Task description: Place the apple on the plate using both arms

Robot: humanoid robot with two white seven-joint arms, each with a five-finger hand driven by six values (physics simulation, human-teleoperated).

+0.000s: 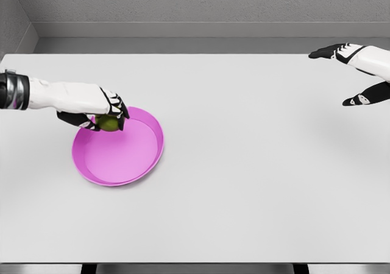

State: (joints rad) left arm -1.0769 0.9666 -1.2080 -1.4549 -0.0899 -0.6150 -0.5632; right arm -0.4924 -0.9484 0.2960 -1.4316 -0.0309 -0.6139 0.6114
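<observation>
A white table (256, 182) fills the view, backed by what seems a grey wall (201, 3).

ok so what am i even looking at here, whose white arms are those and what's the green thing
This is a simulator's render, seen from a camera on a humanoid robot's head, looking down at a white table. The white arms are the robot's own. Its left hand comes in from the left, fingers curled around the green thing, an apple, at the upper left edge of a pink plate. Whether the apple touches the plate is not clear. The right hand is at the far right, fingers spread, holding nothing.
</observation>
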